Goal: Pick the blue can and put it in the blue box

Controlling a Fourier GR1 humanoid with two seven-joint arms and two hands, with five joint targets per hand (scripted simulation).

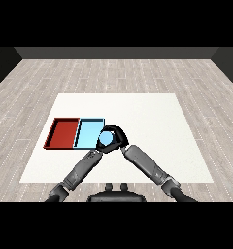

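Observation:
The blue can shows its light blue round end just past the right edge of the light blue tray. My right hand is curled round the can, its black fingers arching over the top and right side. My left hand sits directly below and left of the can, close against it and at the tray's near right corner. The can and the right hand hide most of the left hand. Whether the can rests on the table or is lifted cannot be told.
The red tray lies against the blue tray's left side, and nothing shows inside either. Both stand on the left half of the white table. My two forearms meet in a V near the table's front middle.

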